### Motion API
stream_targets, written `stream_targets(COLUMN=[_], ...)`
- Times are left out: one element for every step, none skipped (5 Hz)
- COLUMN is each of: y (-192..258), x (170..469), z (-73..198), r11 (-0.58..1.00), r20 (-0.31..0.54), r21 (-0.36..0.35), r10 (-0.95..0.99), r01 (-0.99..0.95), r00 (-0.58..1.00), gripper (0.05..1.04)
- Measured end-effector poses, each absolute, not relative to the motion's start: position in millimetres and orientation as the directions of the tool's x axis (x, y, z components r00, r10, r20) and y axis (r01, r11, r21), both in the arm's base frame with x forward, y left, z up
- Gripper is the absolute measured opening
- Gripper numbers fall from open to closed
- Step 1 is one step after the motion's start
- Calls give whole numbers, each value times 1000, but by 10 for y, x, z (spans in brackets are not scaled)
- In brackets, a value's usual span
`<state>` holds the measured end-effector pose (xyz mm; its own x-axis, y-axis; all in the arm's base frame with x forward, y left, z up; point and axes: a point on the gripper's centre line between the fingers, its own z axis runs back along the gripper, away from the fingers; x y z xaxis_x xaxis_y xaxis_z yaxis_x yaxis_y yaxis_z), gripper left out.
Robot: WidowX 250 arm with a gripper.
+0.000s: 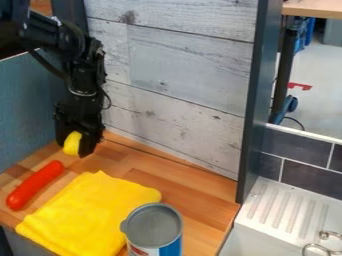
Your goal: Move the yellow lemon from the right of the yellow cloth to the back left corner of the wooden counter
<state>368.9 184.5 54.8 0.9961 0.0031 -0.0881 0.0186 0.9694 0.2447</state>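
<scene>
gripper (74,145) around smooth yellow object (72,143), above wood-grained counter (200,195)

I grip a small, rounded yellow object (72,144), tilted and partly hidden, at nine o'clock in the camera view.

Fixed camera, set above light-brown wooden counter (200,200), looking down at slant. Faces whitewashed plank wall (194,65) behind counter. Fairly close view: cylindrical can with grey top (153,226) nearest lens, cut off by bottom edge. White ribbed drainboard (275,204) at lower right; pale grey floor (322,102) farther off, upper right.
</scene>
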Motion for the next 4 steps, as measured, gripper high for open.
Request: stream_targets(y=[1961,2031,2027,2034], x=[3763,3843,3908,3977], z=[430,336,216,173], r11=[972,975,977,978], r20=[-44,-12,11,39], r21=[234,219,211,208], r10=[31,50,24,18], r01=[-20,-46,-26,-25], r00=[999,999,1000,999], gripper=[818,817,818,818])
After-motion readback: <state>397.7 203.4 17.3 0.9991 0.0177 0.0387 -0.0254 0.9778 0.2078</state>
